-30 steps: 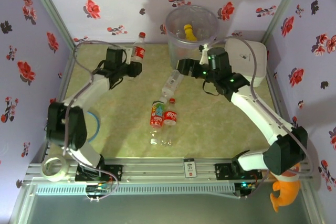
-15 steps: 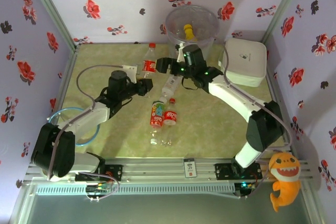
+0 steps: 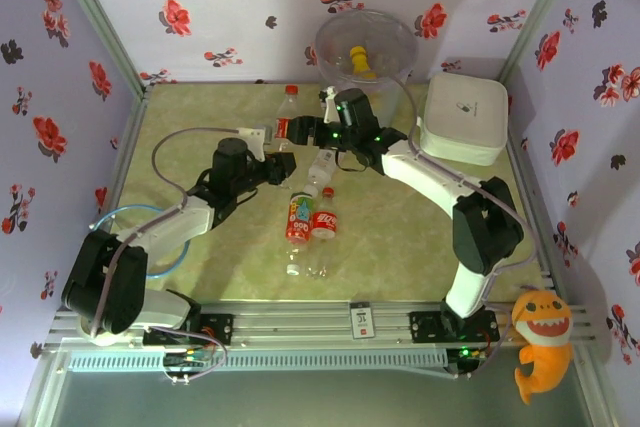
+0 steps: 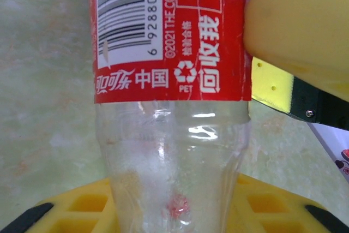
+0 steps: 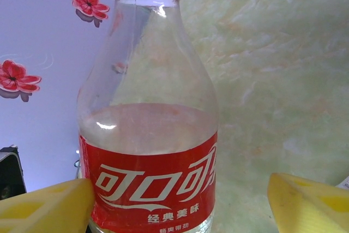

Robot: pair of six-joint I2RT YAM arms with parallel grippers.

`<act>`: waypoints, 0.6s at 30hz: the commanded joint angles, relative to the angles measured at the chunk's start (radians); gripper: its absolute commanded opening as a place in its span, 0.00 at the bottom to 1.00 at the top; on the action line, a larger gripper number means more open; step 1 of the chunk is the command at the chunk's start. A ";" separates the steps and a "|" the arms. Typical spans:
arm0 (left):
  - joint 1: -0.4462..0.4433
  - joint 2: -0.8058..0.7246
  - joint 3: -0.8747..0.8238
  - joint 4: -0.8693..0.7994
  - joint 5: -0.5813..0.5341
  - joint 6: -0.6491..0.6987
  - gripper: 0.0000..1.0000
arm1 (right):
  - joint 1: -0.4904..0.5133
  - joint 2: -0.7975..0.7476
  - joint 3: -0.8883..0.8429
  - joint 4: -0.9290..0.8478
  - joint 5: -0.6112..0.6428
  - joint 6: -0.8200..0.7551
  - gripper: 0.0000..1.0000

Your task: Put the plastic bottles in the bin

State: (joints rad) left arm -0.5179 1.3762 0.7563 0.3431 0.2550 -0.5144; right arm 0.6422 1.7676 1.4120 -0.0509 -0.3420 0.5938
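Tape roll point(image 3: 100, 319): lay at the near-left corner, beside my left base.
Left jaws: closed tight on the lower body of the held bottle. From above, the bottle and my wrist hid the grip. In my left wrist view a yellow pad point(image 4: 71, 214) showed behind the clear base.
Held bottle point(image 3: 286, 125): stood upright above the far-middle of the table point(image 3: 200, 117), clear with a red label and red cap. My left wrist view cut off its neck and cap, and my right wrist view cut off its base.
Yellow finger point(image 4: 294, 25): sat against the label's right edge. I could not tell whose it was.
Right jaws: open and straddling the same bottle at label height. One finger point(image 5: 43, 205) met the label and the other finger point(image 5: 311, 200) stood apart.
Clear bottle point(image 3: 322, 160): lay tilted just right of the held one. Its label was too small to read.
Blue-green bottle point(image 3: 298, 215) and red-label bottle point(image 3: 323, 222): lay side by side mid-table, their clear bases hard to make out.
Bin point(image 3: 325, 47): stood at the far edge with a yellow bottle point(image 3: 360, 60) inside. Anything else in it was blurred by the wall.
White box point(image 3: 462, 117): sat closed, right of the bin.
Orange toy point(image 3: 540, 332): sat off the near-right corner.
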 commanded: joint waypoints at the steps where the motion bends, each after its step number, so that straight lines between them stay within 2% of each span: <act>1: -0.037 0.008 0.025 0.080 0.055 0.028 0.10 | 0.007 0.033 0.033 0.012 -0.024 -0.017 0.86; 4: -0.036 0.015 0.030 0.065 0.035 0.024 0.09 | 0.009 0.024 0.022 0.033 -0.049 -0.008 0.90; 8: -0.036 0.020 0.034 0.063 0.029 0.015 0.09 | 0.009 -0.003 0.003 0.048 -0.058 -0.006 0.89; 13: -0.036 0.014 0.034 0.071 0.035 0.008 0.10 | 0.009 0.008 0.015 0.005 -0.027 -0.020 0.84; 18: -0.036 0.009 0.029 0.079 0.049 0.002 0.10 | 0.010 0.034 0.025 0.007 -0.030 -0.005 0.75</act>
State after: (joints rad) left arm -0.5518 1.3884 0.7582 0.3691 0.2829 -0.5148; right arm 0.6464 1.7786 1.4166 -0.0338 -0.3752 0.5861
